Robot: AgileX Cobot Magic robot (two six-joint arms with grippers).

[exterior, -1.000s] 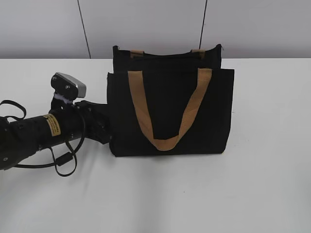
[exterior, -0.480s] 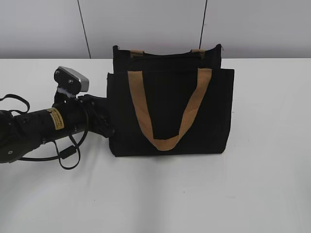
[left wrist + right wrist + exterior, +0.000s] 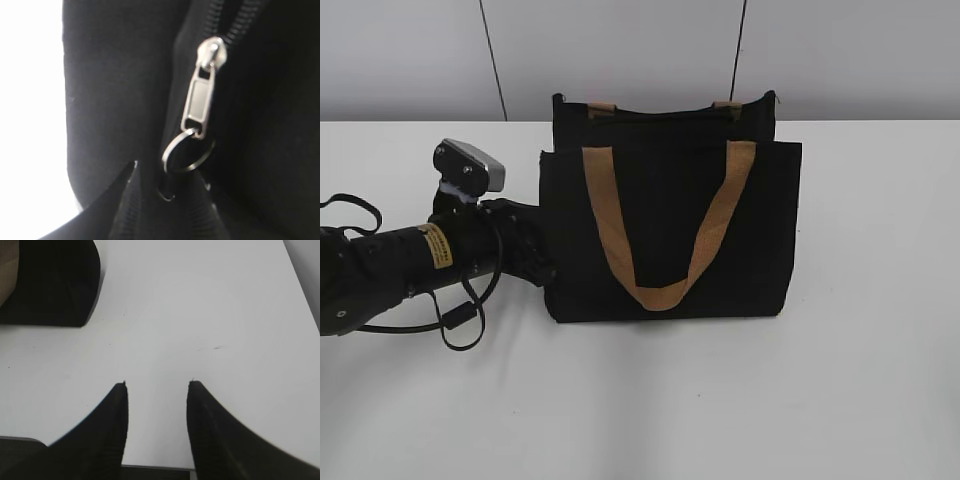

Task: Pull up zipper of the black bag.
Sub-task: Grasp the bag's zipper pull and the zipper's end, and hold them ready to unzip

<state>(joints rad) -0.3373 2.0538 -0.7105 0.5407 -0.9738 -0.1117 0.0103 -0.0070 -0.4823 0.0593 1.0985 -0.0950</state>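
Note:
The black bag (image 3: 670,230) stands upright mid-table, with two tan loop handles. My left gripper (image 3: 542,262) is pressed against the bag's left edge. In the left wrist view the zipper's silver pull tab (image 3: 201,97) hangs on the black zip line, with its ring (image 3: 186,150) below it. The open fingertips (image 3: 171,174) sit either side of the ring's lower part. I cannot tell if they touch it. My right gripper (image 3: 157,384) is open and empty over bare table, out of the exterior view. A corner of the bag (image 3: 50,285) lies to its upper left.
The white table (image 3: 840,400) runs around the bag up to a grey wall behind. The left arm's cable loops (image 3: 460,315) hang from the arm at the left. The table's near edge (image 3: 155,469) shows below the right gripper.
The left arm has moved only slightly, still against the bag's left edge. The bag has stayed in place.

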